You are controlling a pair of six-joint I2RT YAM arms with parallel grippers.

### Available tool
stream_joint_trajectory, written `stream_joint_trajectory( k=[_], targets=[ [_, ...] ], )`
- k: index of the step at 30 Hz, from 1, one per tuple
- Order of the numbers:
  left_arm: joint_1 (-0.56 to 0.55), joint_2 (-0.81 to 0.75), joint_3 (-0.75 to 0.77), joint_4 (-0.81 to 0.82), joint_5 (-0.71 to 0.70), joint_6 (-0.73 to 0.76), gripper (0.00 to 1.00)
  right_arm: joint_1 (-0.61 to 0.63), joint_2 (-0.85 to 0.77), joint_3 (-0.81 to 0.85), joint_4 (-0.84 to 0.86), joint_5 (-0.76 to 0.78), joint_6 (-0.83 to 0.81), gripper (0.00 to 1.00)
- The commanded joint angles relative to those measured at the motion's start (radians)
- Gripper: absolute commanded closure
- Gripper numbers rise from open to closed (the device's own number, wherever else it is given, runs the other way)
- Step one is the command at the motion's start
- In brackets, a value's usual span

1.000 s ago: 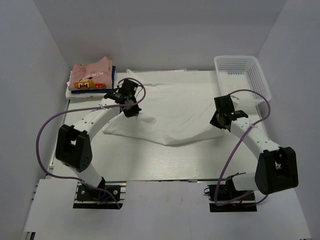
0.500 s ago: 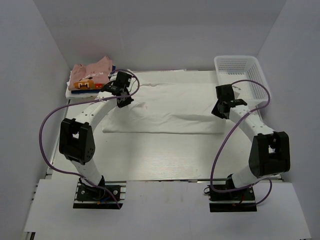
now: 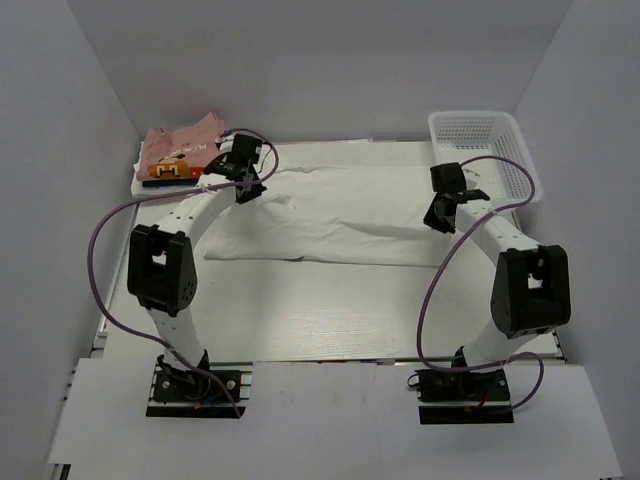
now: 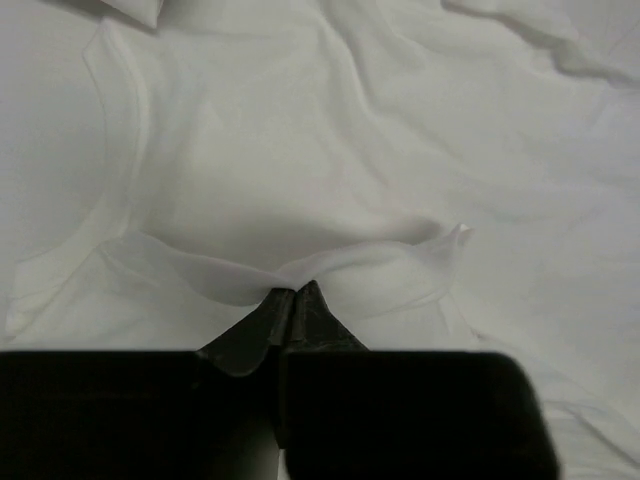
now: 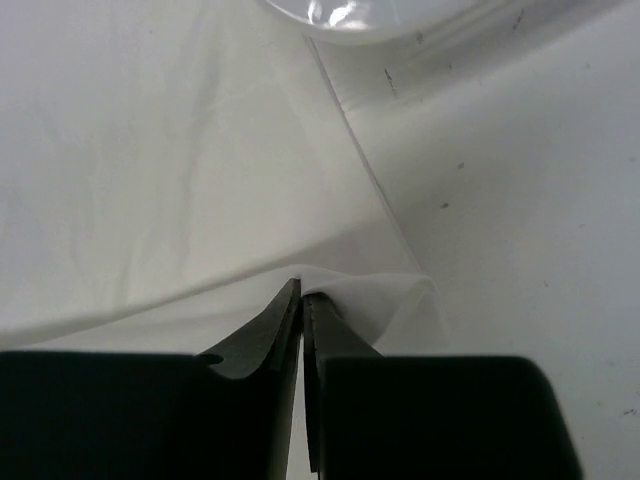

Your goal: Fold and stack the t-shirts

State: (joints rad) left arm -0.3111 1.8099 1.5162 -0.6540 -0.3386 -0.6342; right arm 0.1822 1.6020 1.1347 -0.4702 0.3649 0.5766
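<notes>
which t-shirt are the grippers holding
The large plain white cloth t-shirt spread out in the middle, pinched by the left gripper and right gripper; the other shirts sit stacked far left, untouched.

Both arms stretched forward, elbows bowed outward, left pincer (image 4: 292, 292) and right pincer (image 5: 301, 288) each pressed closed

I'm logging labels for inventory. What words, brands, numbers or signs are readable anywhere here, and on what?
No text can be read in any view.
Pink t-shirt: small print, too blurred to read.
Orange-marked shirt below it: orange and red marks, no legible letters.
White t-shirt: plain, no text visible.
Basket: no label visible.
</notes>
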Motion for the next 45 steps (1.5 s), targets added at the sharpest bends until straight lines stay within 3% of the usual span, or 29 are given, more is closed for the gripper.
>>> stream_joint_trajectory(
  k=[1, 2, 3, 4, 7, 13, 19, 25, 33, 38, 45],
  targets=[
    [0.017, 0.064, 0.085, 0.036, -0.042, 0.013, 0.83, -0.006, 0.059, 0.092, -0.007, 0.032, -0.02, 0.89],
    [0.029, 0.086, 0.137, 0.036, -0.042, 0.028, 0.64, -0.003, 0.068, 0.121, -0.033, 0.037, -0.023, 0.76],
    [0.029, 0.127, 0.168, 0.021, -0.051, 0.039, 0.01, 0.002, 0.072, 0.14, -0.042, 0.032, -0.023, 0.61],
    [0.038, 0.147, 0.203, -0.004, -0.051, 0.039, 0.0, 0.0, 0.069, 0.145, -0.05, 0.023, -0.02, 0.39],
    [0.038, 0.17, 0.282, -0.059, -0.062, 0.039, 0.0, 0.003, 0.004, 0.094, -0.012, -0.017, -0.035, 0.1],
    [0.038, 0.014, 0.058, 0.037, 0.045, 0.048, 0.0, 0.02, -0.138, -0.038, 0.064, -0.17, -0.064, 0.1],
    [0.018, -0.109, -0.212, 0.128, 0.137, 0.048, 0.0, 0.049, -0.163, -0.182, 0.174, -0.274, -0.1, 0.1],
    [0.027, -0.09, -0.379, 0.213, 0.158, 0.048, 0.0, 0.063, -0.047, -0.199, 0.197, -0.302, -0.093, 0.1],
    [0.037, -0.004, -0.436, 0.136, 0.114, -0.001, 0.0, 0.065, 0.033, -0.291, 0.268, -0.288, -0.089, 0.1],
    [0.027, -0.137, -0.617, 0.087, 0.151, -0.085, 0.0, 0.062, -0.065, -0.418, 0.271, -0.276, -0.06, 0.1],
    [0.009, -0.383, -0.87, -0.06, 0.275, -0.223, 0.0, 0.068, -0.379, -0.638, 0.19, -0.323, -0.009, 0.1]
  ],
)
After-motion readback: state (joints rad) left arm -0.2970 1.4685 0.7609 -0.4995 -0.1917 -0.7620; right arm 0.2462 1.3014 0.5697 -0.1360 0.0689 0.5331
